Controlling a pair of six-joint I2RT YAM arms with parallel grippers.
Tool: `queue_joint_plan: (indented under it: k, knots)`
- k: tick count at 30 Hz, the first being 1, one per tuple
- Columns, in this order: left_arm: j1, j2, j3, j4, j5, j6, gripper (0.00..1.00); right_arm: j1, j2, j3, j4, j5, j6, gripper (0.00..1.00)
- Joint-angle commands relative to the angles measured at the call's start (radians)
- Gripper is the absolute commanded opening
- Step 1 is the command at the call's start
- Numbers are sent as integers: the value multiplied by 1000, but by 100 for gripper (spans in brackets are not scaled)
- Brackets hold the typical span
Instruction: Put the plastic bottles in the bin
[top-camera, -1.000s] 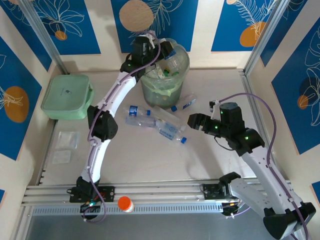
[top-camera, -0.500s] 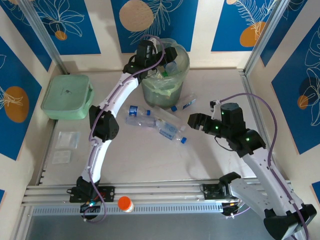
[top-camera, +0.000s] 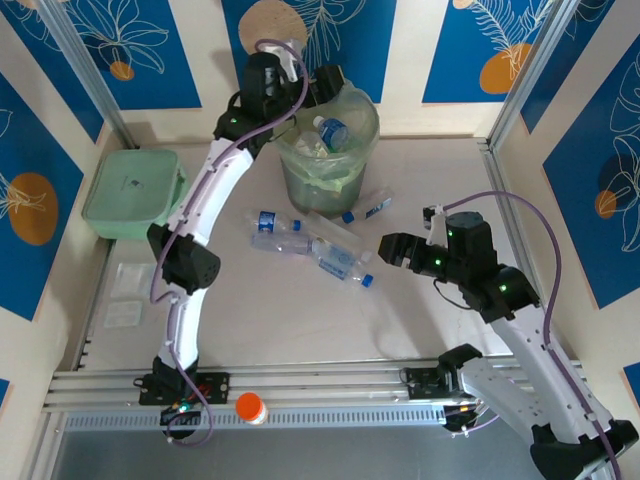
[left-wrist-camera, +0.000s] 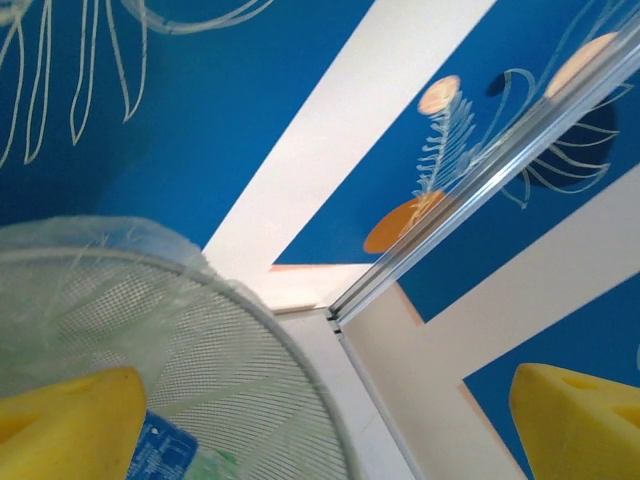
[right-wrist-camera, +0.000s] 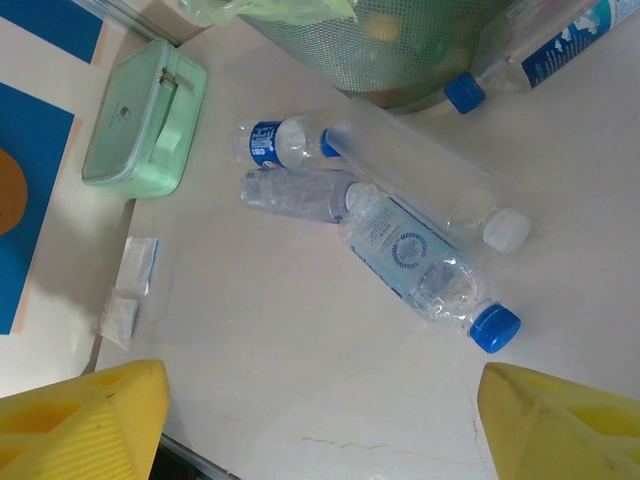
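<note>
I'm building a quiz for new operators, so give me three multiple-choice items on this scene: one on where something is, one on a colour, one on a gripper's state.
1. Where is the left gripper? A over the bin; B down by its own base; C at the right wall.
2. What colour is the flat box? A red; B pale green; C black.
3. How is the right gripper? A shut on something; B shut on nothing; C open and empty.
Answers: 1 A, it hangs at the bin's rim; 2 B, lid and sides are pale green; 3 C, its pads stand wide apart, nothing between.
</note>
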Motion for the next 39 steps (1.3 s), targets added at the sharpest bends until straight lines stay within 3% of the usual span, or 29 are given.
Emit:
queue_joint_plan:
  k: [1,7,12,16,19,29,39]
  knots:
    - [-3,-146,-75,-48,41,58,92,13,-6,43,-33,-33,-42,81]
    - [-61,-524,-598,12,-33,93,89,48,18,48,-49,-30,-81,81]
    - [-68,-793,-960,3,11,10,87,83,106,63,-48,-14,-166,81]
    - [-66,-973,-1210,-52,23,-12,86,204,277,132,-121,239,-308,81]
    - [-66,-1099,-1340,-87,-2,18,87,212,391,161,-109,248,-344,83]
    - [-66,-1355,-1521,-160,-249,293,89,211,743,273,-57,187,-362,85]
    - [-68,-1428,-1602,-109,-251,313,89,269,904,344,-140,311,-383,88]
